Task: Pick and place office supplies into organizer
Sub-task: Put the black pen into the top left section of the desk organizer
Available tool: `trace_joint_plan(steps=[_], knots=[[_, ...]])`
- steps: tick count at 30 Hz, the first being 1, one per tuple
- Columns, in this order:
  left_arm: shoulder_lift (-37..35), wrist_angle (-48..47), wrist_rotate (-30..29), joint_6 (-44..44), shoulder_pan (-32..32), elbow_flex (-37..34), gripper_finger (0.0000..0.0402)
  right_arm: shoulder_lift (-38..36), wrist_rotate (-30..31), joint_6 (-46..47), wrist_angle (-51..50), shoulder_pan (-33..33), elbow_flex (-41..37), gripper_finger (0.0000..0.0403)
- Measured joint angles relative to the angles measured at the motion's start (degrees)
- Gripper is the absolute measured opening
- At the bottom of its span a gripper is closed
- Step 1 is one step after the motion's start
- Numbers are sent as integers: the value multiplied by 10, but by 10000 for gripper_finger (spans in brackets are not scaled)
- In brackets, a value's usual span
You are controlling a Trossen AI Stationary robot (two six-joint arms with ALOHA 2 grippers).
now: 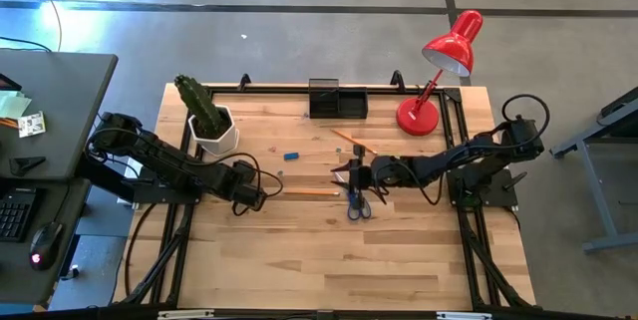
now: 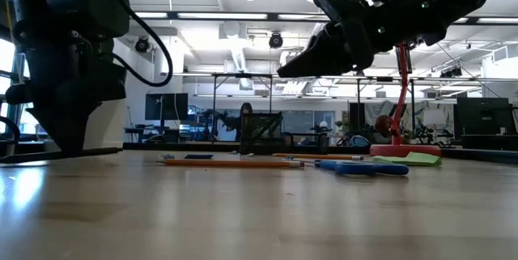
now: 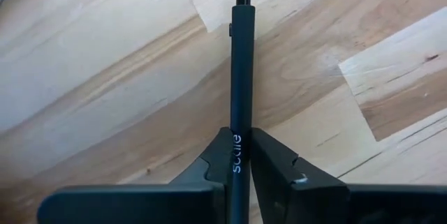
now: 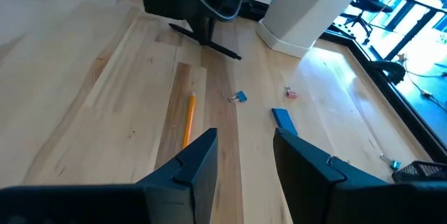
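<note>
The black organizer [image 1: 337,99] sat at the far edge of the table, and I could not see anything inside it. The left gripper [image 3: 237,155] was shut tight on one dark pen [image 3: 241,70], probably to lift it and carry it there. The right gripper [image 4: 244,151] hung open above the middle of the table, maybe waiting for its turn. One pair of blue scissors [image 1: 357,203] lay under it. I counted two pencils [image 1: 307,192], one small blue block [image 4: 283,119] and a few tiny clips.
</note>
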Motion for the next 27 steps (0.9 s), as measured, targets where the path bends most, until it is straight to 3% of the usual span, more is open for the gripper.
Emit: trace_joint_plan(steps=[8, 14, 21, 24, 27], knots=[[-14, 71, -74, 96, 0, 25, 16, -3, 0, 21, 4, -1, 0, 133], [-23, 109, -133, 201, 0, 71, 27, -54, -6, 33, -17, 0, -1, 133], [-35, 204, -208, 331, -8, 81, 20, -145, -68, 97, -78, 0, -1, 133], [-35, 256, -259, 373, -22, 81, 19, -149, -121, 126, -63, 3, -1, 133], [-35, 320, -287, 414, -39, 78, 24, -130, -128, 144, 2, 15, -15, 133]])
